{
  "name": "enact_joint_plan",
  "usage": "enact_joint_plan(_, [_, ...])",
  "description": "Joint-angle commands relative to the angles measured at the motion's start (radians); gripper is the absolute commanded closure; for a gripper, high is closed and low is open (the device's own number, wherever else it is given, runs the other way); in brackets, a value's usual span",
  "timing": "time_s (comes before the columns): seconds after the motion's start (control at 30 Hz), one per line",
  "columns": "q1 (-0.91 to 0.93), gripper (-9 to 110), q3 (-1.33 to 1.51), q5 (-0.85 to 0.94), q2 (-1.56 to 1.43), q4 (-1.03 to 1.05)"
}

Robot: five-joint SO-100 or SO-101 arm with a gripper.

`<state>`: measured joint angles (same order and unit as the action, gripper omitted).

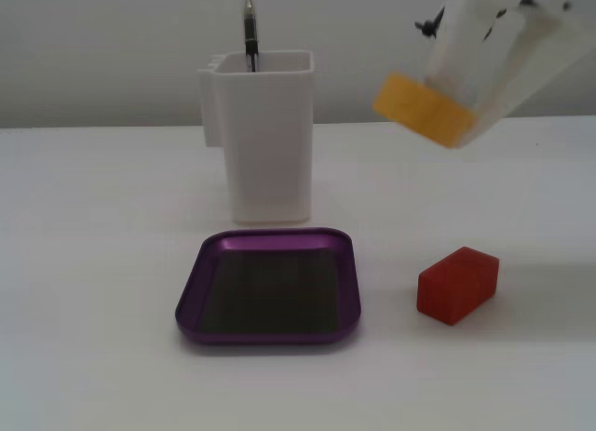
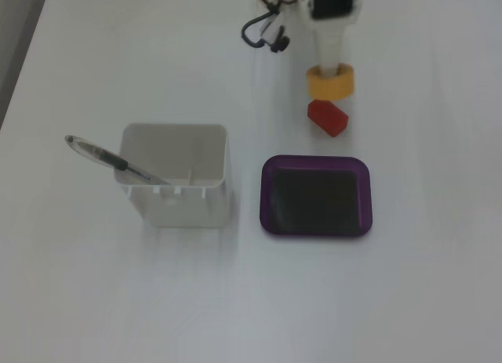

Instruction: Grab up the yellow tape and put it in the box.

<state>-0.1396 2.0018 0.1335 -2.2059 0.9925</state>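
We see the tool (image 1: 463,114) raised well above the white bench (image 1: 102,263), its two pale fingers (image 1: 456,49) clenched on the yellow tape (image 1: 424,108); in this side-on fixed view the image of arm and roll is blurred. The yellow tape hangs tilted in the air, clear of the bench, to the right of the tall white container (image 1: 265,138) and above the level of that container's middle. In the fixed view from above, the tape (image 2: 330,83) appears as a ring around the lower end of one finger (image 2: 329,43), just above the red block (image 2: 327,117) in the picture.

The red block (image 1: 457,284) lies alone on the bench, to the right of the box (image 1: 269,332) and apart from it. The box, a shallow purple tray with a dark bottom (image 2: 271,222), sits in front of the white container and holds nothing. From above we note the container (image 2: 176,208) to the left of the box, with a pen (image 2: 110,160) leaning out over its left rim; in the side-on view the pen (image 1: 249,26) stands up from the container's opening. Dark cabling (image 2: 263,30) loops beside the arm near the top edge of that view.
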Motion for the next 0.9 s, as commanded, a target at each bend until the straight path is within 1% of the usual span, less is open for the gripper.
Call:
enact_joint_plan(0.0, [-0.06, 102, -0.075, -0.005, -0.071, -0.009])
enact_joint_plan(0.23, [-0.064, 102, -0.132, 0.002, 0.072, -0.052])
enact_joint_plan(0.4, [-0.061, 102, -0.245, 0.005, 0.235, -0.092])
enact_joint_plan(0.67, [0.071, 102, -0.462, -0.002, 0.54, -0.098])
enact_joint_plan(0.87, [0.123, 102, -0.535, 0.005, 0.701, -0.106])
